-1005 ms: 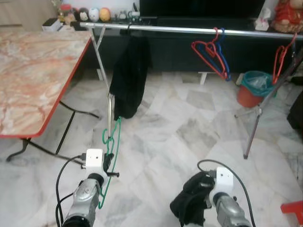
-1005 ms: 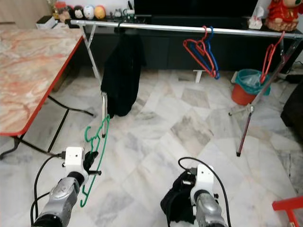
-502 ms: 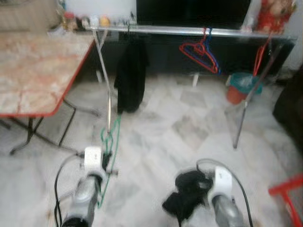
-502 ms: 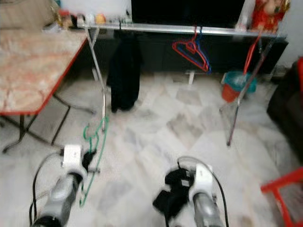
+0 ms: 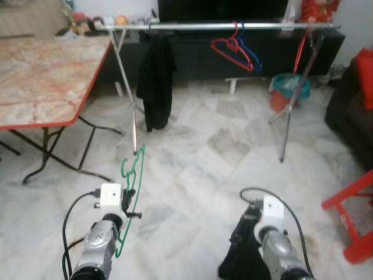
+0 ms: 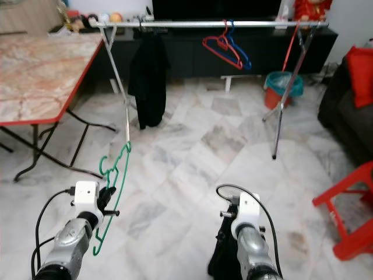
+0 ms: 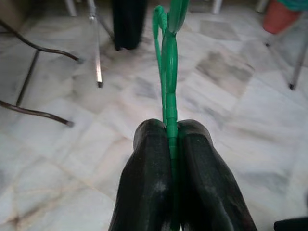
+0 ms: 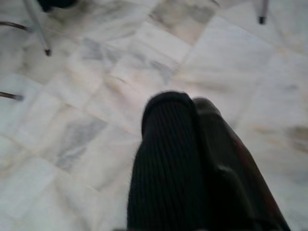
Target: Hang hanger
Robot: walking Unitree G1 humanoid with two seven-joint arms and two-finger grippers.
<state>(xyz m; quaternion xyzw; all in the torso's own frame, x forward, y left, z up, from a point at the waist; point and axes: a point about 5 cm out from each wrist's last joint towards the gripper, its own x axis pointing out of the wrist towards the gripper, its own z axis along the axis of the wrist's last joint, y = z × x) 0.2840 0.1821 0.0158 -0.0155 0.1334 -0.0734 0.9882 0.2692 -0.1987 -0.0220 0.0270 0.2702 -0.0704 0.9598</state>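
I'm backing off: the rail [image 5: 192,25] is farther now, left end effector [image 7: 168,139] still clamping the green hanger [image 5: 130,181], right end effector [image 8: 192,125] gripping dark cloth [image 5: 242,256]

A clothes rail [image 5: 198,26] spans the top of the frame, with a garment [image 5: 156,81] hung left of centre and three hangers [image 5: 233,49] further right. A folding table [image 5: 41,76] fills the upper left; a bin [image 5: 288,93] stands upper right (behind the rail's leg). A stool [image 5: 355,221] sits lower right.
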